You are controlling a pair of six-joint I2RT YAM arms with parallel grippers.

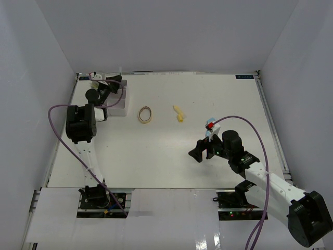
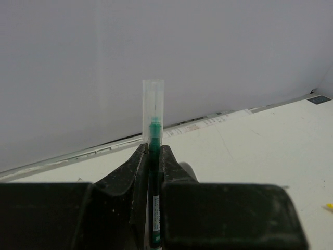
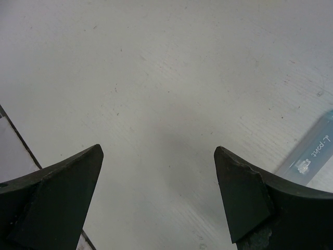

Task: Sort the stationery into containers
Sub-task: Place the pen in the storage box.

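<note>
My left gripper (image 1: 111, 86) is over the white organizer tray (image 1: 120, 107) at the far left. It is shut on a green pen (image 2: 154, 130) with a clear cap, which stands up between the fingers (image 2: 154, 148). A tan ring (image 1: 145, 114) and a small yellow item (image 1: 178, 113) lie mid-table. My right gripper (image 1: 204, 148) is open and empty above bare table (image 3: 158, 150). The tray's compartments are mostly hidden by the left arm.
A light blue strip with lettering (image 3: 312, 153) lies at the right edge of the right wrist view. Grey walls enclose the table on three sides. The purple cables (image 1: 57, 109) loop beside each arm.
</note>
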